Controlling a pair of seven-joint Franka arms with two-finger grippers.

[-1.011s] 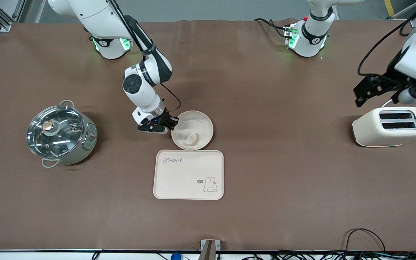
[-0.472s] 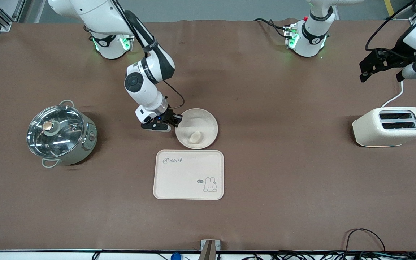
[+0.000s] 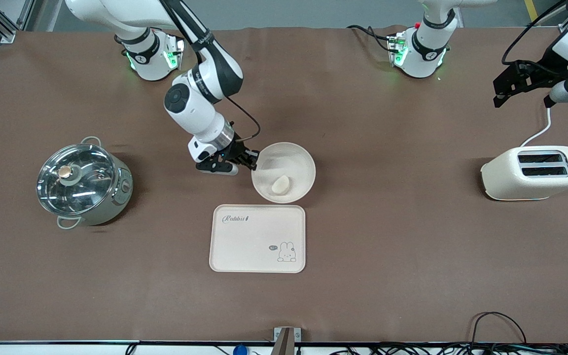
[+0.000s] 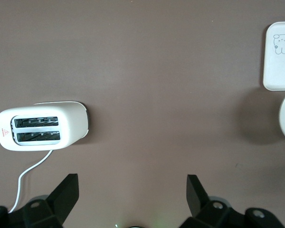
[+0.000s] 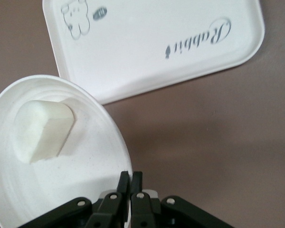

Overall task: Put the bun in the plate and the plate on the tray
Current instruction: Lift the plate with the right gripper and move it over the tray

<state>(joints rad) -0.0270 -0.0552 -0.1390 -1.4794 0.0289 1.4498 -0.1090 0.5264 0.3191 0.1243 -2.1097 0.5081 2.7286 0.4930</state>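
The round cream plate (image 3: 291, 165) is lifted above the table, just farther from the front camera than the tray (image 3: 257, 238). The small cream bun (image 3: 280, 184) lies in the plate. My right gripper (image 3: 253, 162) is shut on the plate's rim at the right arm's side. In the right wrist view the plate (image 5: 85, 180), the bun (image 5: 43, 129) and the lettered tray (image 5: 152, 42) show, with my gripper (image 5: 130, 178) pinching the rim. My left gripper (image 3: 521, 89) is open and empty, up over the table above the toaster; its wrist view (image 4: 132, 184) shows the jaws wide apart.
A cream toaster (image 3: 533, 172) with a white cord stands at the left arm's end. A steel pot with a glass lid (image 3: 83, 181) stands at the right arm's end. The toaster also shows in the left wrist view (image 4: 40, 131).
My right gripper has raised the plate with the bun and carried it toward the left arm's end. My left gripper has risen away from the toaster.
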